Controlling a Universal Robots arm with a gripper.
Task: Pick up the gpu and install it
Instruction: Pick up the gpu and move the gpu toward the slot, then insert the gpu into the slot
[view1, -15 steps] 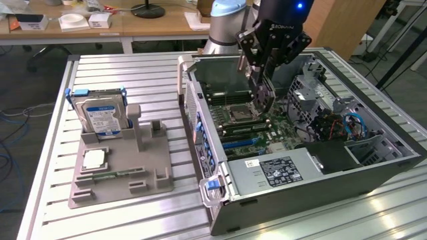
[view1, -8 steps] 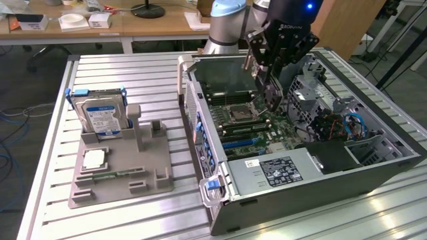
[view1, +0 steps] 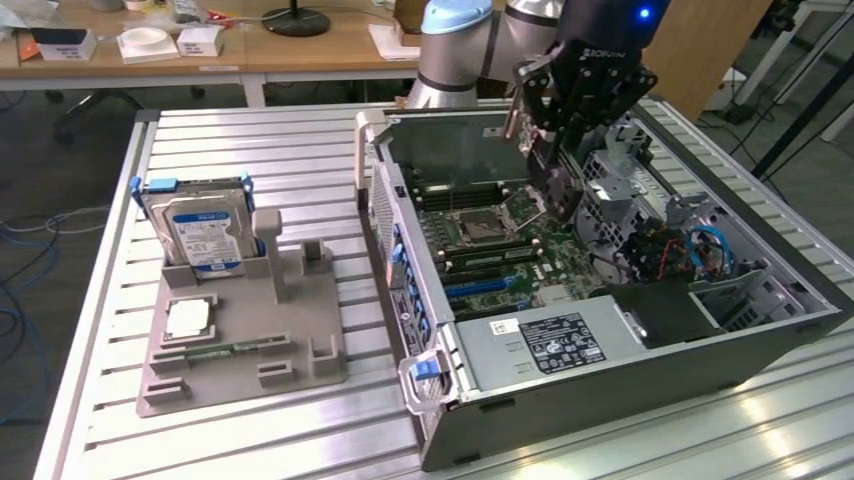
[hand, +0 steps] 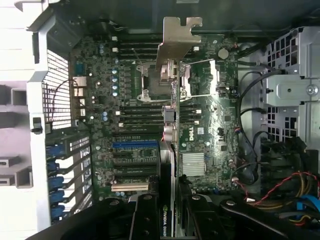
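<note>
Your gripper (hand: 174, 210) pinches the gpu (view1: 551, 185) over the motherboard (view1: 514, 245); miss the slot (view1: 483, 286) at 7 o'clock and contacts could bend.

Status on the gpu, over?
Gripper shut on the gpu. Card held above the motherboard inside the open case, not yet seated. Nothing seen between card and board.

White "DELL" is printed on the motherboard (hand: 200, 131). The gpu (hand: 166, 222) edge reads "NVIDIA QUAD", the rest cut off. At one o'clock in the exterior view, the gripper (view1: 558, 150) housing shows a partly readable "ROBOTIQ". The power supply (view1: 554, 340) and hard drive (view1: 207, 235) labels are illegible.
</note>
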